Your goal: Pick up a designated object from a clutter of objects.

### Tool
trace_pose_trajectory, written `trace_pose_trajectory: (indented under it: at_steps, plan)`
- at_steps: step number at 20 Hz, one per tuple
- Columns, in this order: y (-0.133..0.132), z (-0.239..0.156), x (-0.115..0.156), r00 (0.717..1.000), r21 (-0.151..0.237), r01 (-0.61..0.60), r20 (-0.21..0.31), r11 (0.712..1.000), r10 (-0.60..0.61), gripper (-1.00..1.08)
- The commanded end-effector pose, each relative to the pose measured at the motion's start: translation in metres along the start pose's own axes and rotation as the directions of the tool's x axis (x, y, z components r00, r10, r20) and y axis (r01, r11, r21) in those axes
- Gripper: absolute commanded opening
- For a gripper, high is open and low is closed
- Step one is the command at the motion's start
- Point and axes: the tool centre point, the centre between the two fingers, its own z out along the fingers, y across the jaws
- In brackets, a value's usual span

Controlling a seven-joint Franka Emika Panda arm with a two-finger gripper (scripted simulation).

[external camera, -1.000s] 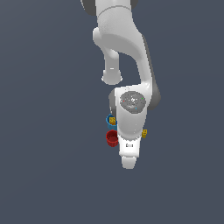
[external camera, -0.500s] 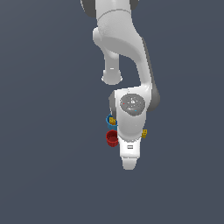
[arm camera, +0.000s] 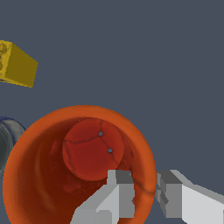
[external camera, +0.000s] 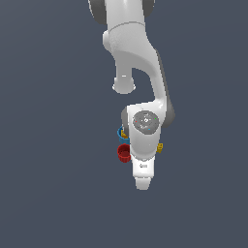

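Our gripper (arm camera: 144, 192) straddles the rim of the upright orange cup (arm camera: 48, 175), one finger inside, one outside, jaws parted and not yet clamped on the wall, with the cup directly beneath us beside a yellow cube (arm camera: 17, 64).

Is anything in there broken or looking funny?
The orange cup has thin dark crack-like lines across its inside bottom and wall, though they may just be surface texture. It stands upright, one gripper finger inside the rim, one outside. Nothing is spilled.
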Motion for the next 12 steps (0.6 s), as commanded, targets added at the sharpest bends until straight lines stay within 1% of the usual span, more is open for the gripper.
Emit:
trace_pose_trajectory:
  at_steps: [1,12]
  plan:
    - [0.0004,0.0002,0.0000,1.000,-0.001,0.000,0.000,1.000,0.000,-1.00]
    - [-0.0004,-0.0019,0.0009,1.000,-0.001,0.001,-0.001,1.000,-0.001,-1.00]
